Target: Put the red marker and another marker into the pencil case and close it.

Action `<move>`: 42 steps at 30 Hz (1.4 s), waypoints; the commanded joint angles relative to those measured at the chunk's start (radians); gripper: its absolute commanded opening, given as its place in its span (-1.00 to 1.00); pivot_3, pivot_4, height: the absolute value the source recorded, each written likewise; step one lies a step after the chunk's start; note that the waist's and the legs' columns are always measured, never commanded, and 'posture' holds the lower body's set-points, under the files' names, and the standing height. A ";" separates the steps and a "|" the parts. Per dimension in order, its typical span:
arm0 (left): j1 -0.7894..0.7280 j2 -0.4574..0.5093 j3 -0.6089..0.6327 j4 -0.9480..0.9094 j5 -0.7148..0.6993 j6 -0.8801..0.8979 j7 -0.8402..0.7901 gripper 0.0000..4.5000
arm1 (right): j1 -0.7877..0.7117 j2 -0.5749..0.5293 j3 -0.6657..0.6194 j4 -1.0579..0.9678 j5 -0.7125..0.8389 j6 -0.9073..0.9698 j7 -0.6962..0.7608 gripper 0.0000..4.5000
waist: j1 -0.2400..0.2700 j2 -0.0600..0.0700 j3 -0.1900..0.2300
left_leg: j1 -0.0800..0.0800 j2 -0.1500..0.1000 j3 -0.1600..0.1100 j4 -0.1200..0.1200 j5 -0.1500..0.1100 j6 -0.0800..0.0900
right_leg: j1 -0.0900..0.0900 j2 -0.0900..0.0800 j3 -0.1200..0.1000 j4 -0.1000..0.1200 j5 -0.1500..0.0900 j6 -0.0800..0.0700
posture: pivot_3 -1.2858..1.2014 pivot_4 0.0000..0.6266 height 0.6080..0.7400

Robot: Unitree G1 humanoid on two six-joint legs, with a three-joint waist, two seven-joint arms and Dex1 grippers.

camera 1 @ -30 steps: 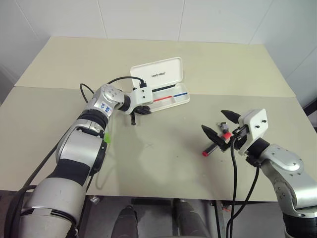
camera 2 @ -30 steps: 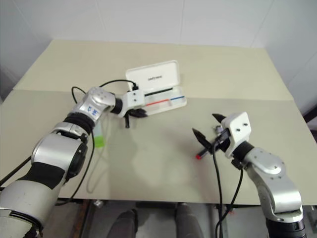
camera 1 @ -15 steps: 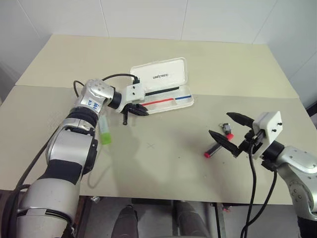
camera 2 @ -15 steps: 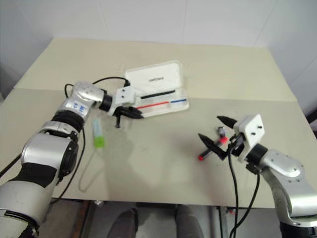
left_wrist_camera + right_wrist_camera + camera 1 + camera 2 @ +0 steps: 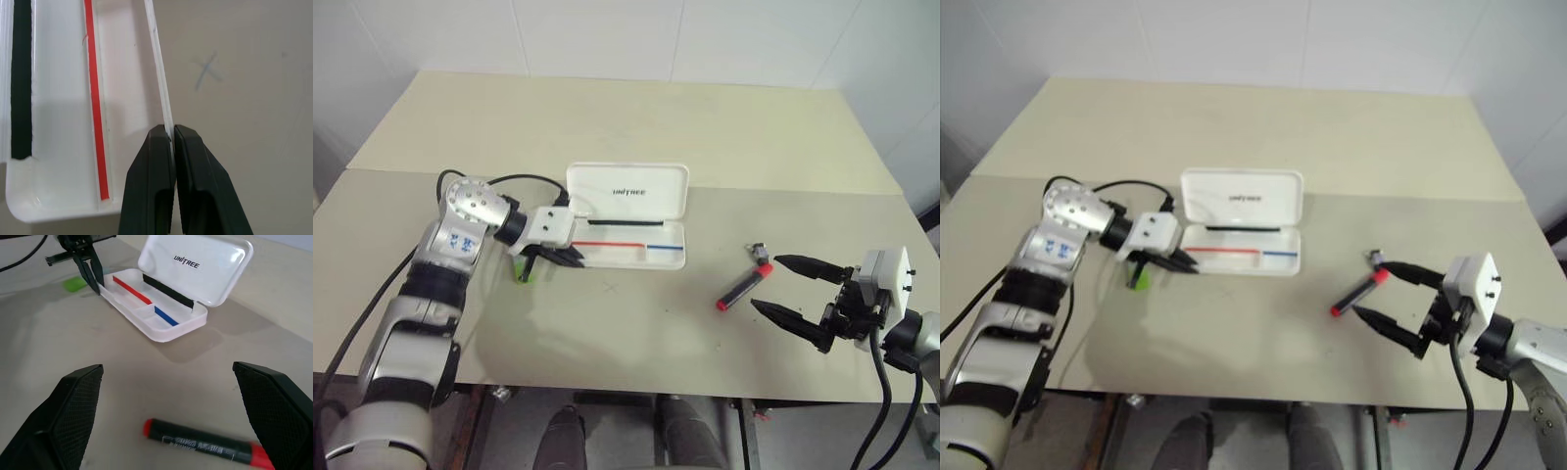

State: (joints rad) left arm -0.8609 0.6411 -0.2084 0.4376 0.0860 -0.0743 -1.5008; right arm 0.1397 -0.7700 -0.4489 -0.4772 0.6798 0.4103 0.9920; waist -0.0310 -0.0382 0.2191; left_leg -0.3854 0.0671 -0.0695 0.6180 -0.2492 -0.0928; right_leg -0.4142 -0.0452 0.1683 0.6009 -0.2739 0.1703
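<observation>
My left gripper [image 5: 173, 134] pinched the open pencil case [image 5: 628, 223] by its front rim, right gripper [image 5: 795, 291] fingers spread near the red marker [image 5: 743, 290] on the worktop [image 5: 636, 323], green highlighter [image 5: 1139, 279] beside the case.

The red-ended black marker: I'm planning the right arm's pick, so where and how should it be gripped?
Probably at mid-barrel, coming from above. The red-ended black marker lies flat on the beige table, and its slim round barrel offers two free long sides. The open right gripper should turn so its black fingers straddle them.
</observation>
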 commanded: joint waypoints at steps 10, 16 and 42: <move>0.196 0.100 -0.042 -0.445 -0.105 0.219 0.002 -0.99 | -0.011 -0.019 -0.023 -0.009 -0.001 -0.027 0.000 1.00 | -0.004 0.000 0.000 | -0.001 0.000 0.000 0.011 0.000 0.000 | 0.003 0.000 0.001 0.000 -0.008 -0.015 | 0.03 -0.52 1.00; 0.245 0.134 -0.045 -0.446 -0.085 0.185 0.036 -0.99 | -0.007 -0.018 -0.025 -0.013 -0.006 -0.027 -0.004 1.00 | -0.004 0.000 0.000 | -0.001 0.000 0.000 0.011 0.000 0.000 | 0.003 0.000 0.001 0.000 -0.008 -0.015 | 0.03 -0.52 1.00; 0.224 0.079 -0.060 -0.532 -0.171 0.286 0.110 0.98 | -0.119 -0.134 0.131 0.114 -0.100 -0.067 0.136 1.00 | -0.004 0.000 0.000 | -0.001 0.000 0.000 0.012 0.000 0.000 | 0.003 0.000 0.001 -0.001 -0.008 -0.015 | 0.03 -0.52 1.00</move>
State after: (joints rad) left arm -0.6201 0.7160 -0.2878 -0.0452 -0.0557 0.1885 -1.3908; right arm 0.0412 -0.8816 -0.3213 -0.3776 0.5870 0.3739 1.0906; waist -0.0351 -0.0384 0.2192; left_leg -0.3861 0.0671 -0.0693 0.6298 -0.2494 -0.0928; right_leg -0.4113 -0.0452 0.1690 0.6001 -0.2817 0.1548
